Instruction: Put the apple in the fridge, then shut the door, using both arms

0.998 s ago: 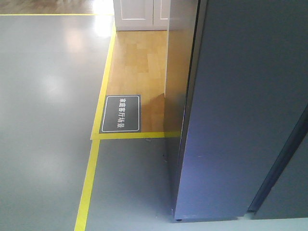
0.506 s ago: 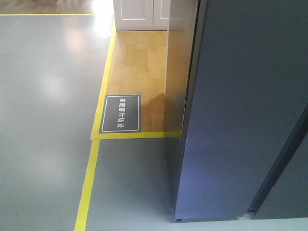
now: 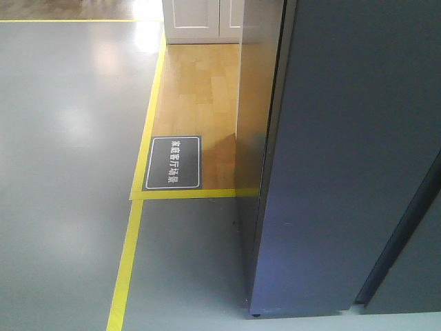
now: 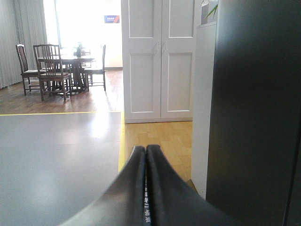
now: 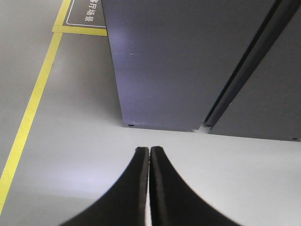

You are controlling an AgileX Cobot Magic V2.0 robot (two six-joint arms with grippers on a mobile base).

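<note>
The apple is out of view in every frame. The fridge point(image 3: 351, 158) fills the right of the front view as a tall dark grey face standing on the grey floor. A dark slit separates it from a second dark grey panel point(image 3: 413, 283); I cannot tell whether that is the door. In the left wrist view my left gripper point(image 4: 146, 148) is shut and holds nothing, with the fridge point(image 4: 254, 108) to its right. My right gripper point(image 5: 149, 149) is also shut and holds nothing; it hangs over the pale floor, short of the fridge point(image 5: 178, 61) and the second panel point(image 5: 268, 94).
Yellow floor tape point(image 3: 127, 255) borders a wooden floor patch point(image 3: 200, 89) with a dark floor sign point(image 3: 172, 163). A white cupboard point(image 4: 157, 61) stands behind that patch. A dining table with chairs point(image 4: 56, 66) is far off to the left.
</note>
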